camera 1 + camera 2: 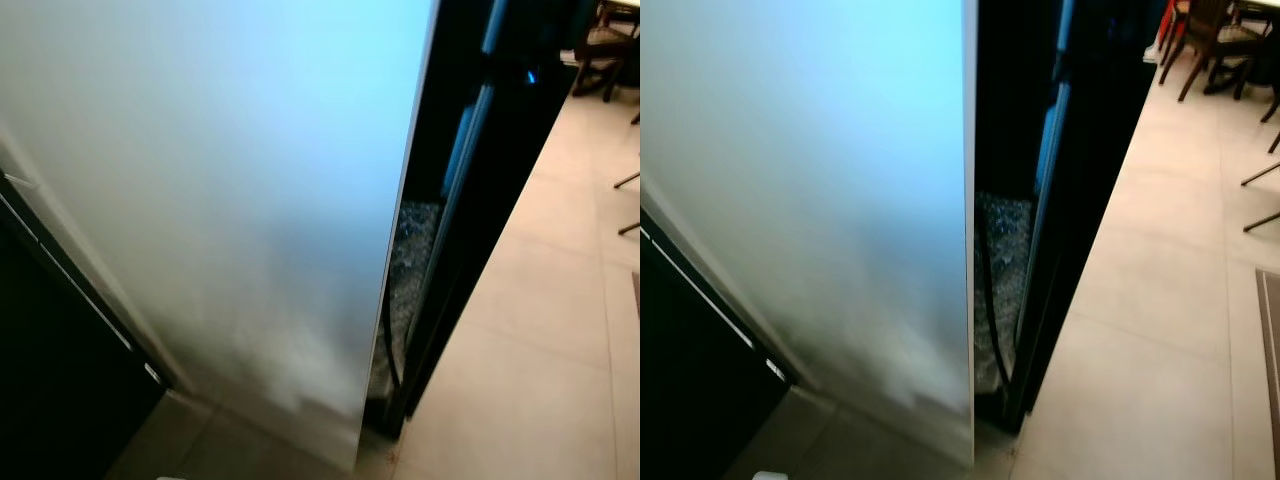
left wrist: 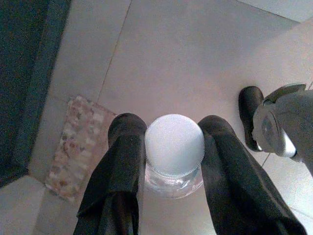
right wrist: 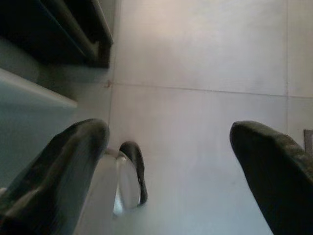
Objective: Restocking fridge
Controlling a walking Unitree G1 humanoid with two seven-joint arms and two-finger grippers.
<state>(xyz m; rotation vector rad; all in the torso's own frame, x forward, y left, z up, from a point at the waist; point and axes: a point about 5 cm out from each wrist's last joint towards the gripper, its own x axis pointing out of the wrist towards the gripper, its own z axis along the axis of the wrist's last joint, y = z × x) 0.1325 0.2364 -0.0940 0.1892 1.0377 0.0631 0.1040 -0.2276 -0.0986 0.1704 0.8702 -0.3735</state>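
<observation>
A clear bottle with a white screw cap (image 2: pixel 174 143) sits between the two black fingers of my left gripper (image 2: pixel 171 128), which is shut on it just below the cap, above the tiled floor. My right gripper (image 3: pixel 168 134) hangs open over the floor with nothing between its fingers. Ahead, a tall white partition stands with its broad face in view. Beside it is a narrow dark gap (image 1: pixel 1005 260) and a glossy black fridge front (image 1: pixel 500 170).
A dark cabinet front (image 1: pixel 50 330) stands at the lower left. Pale floor tiles (image 1: pixel 1160 330) stretch to the right, with wooden chairs (image 1: pixel 1210 40) at the far back. A small patterned mat (image 2: pixel 78 147) lies on the floor. My black foot (image 3: pixel 134 166) is below.
</observation>
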